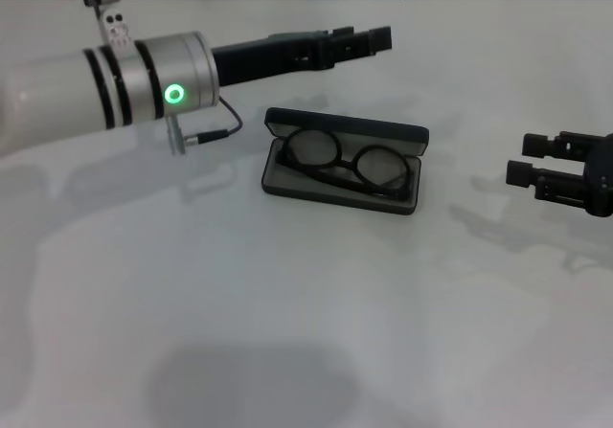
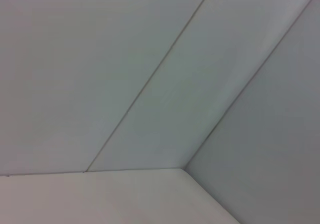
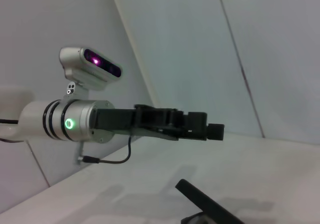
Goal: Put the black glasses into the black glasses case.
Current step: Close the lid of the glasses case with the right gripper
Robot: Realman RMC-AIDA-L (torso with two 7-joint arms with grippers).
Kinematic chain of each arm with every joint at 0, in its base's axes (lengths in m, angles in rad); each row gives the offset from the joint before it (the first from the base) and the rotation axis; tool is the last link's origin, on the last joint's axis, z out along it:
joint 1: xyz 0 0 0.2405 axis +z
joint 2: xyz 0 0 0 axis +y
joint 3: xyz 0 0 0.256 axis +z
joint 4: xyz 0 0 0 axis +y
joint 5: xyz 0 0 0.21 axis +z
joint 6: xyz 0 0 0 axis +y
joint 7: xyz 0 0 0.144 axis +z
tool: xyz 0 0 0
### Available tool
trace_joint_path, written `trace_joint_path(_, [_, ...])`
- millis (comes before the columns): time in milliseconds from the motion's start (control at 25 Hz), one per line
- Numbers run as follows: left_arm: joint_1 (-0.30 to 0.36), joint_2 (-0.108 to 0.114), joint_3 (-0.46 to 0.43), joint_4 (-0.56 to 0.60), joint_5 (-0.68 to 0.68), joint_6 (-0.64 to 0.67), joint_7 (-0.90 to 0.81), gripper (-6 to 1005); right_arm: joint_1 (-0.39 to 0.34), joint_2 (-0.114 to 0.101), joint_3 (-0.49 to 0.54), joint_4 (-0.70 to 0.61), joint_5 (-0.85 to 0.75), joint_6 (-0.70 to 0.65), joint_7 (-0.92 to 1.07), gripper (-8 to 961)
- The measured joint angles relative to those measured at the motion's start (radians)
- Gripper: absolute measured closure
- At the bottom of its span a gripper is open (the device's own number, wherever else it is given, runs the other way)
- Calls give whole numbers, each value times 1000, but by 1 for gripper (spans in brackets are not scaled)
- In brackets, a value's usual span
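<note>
The black glasses case [image 1: 337, 195] lies open in the middle of the white table, its lid standing up at the back. The black glasses [image 1: 343, 166] lie inside it on the grey lining, lenses side by side. My left gripper [image 1: 372, 38] hovers above the table just behind the case and holds nothing; it also shows in the right wrist view [image 3: 214, 129]. My right gripper [image 1: 525, 158] is open and empty, low over the table to the right of the case. An edge of the case's lid [image 3: 207, 202] shows in the right wrist view.
The white table [image 1: 287, 332] spreads wide in front of the case. A pale panelled wall [image 2: 160, 83] stands behind it. The left arm's silver wrist with a green light [image 1: 174, 93] and a thin cable hangs left of the case.
</note>
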Motion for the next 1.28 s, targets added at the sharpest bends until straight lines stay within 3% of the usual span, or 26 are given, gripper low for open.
trace_joint_path(40, [-6,0,4,5,4,-13,-19,136,-4,2,5,1,2,0,-7,376])
trace_joint_path(360, [-60,1,97,11,34,-194,-136,474,-26,16,45,3,30,5,-50,376])
trace_joint_path(440, [-78,-4,197,8,25,-295,-176,570,-27,20,59,11,30,9,-64,376])
trace_joint_path(640, [-84,-12,282,12,4,-356,-192,684,-19,19,61,30,30,18,-84,376])
trace_joint_path(840, [-81,-12,452,16,-105,-429,-193,816,-18,20,62,30,30,25,-92,377])
trace_joint_path(1000, [-75,-11,503,26,-140,-439,-194,976,-17,21,62,30,30,25,-93,377])
trace_joint_path(1280, [-73,-12,534,23,-151,-479,-194,976,-16,22,61,30,31,29,-96,377])
